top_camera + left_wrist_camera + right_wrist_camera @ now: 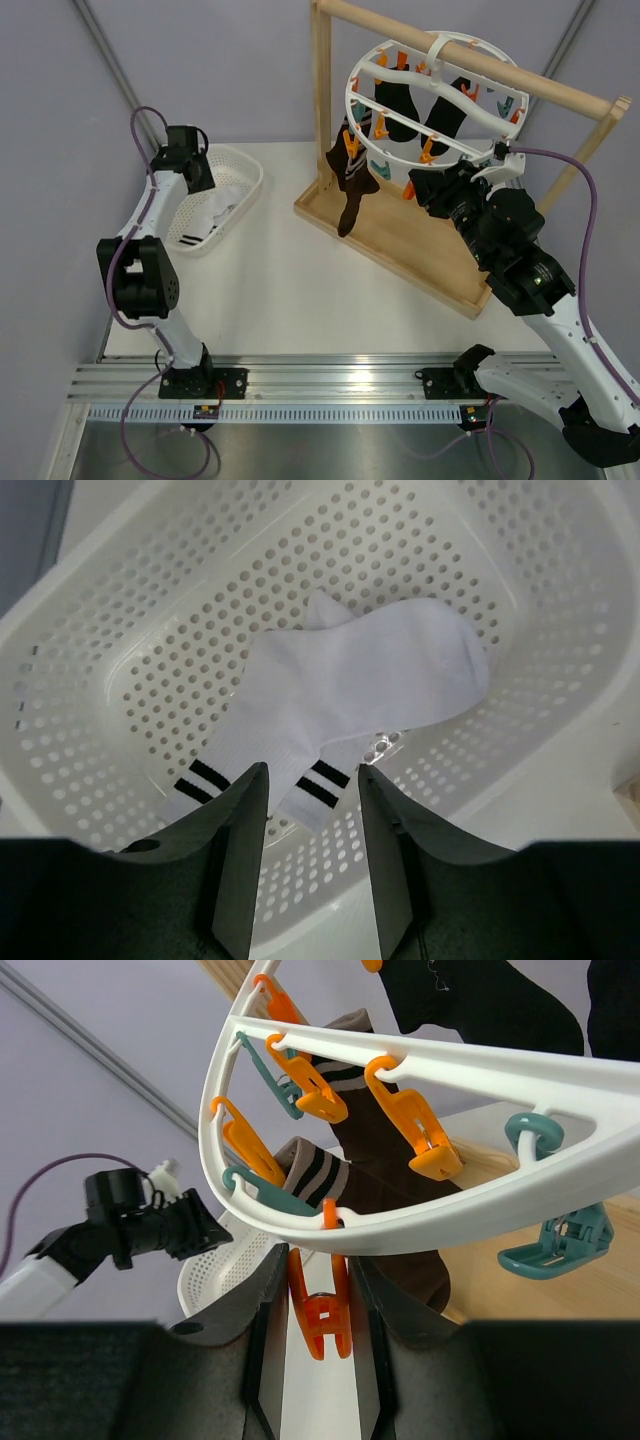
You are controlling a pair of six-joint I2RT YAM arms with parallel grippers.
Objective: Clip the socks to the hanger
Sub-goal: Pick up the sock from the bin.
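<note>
Two robot arms are bolted at the near edge of a white table (300, 290). The right arm reaches up toward the far right. The right gripper (318, 1265) is clenched on an orange clip (320, 1320), which dangles from the lowest part of the hanger (480, 1195) with a finger pressed against each side.

The hanger is a round white ring with cross bars. It hangs tilted from the top rail of a wooden stand (400, 250) on the right half of the table. A brown striped sock (350, 200) is clipped at the ring's left side and hangs down to the stand's base. Two black socks (400, 110) are clipped further up inside the ring.

The left arm stretches to the far left corner of the table. There the left gripper (312, 780) hovers over a white mesh basket (120, 710), released, with nothing between its fingers. Just below it, two white socks (350, 690) with black stripes lie overlapped on the basket floor.
</note>
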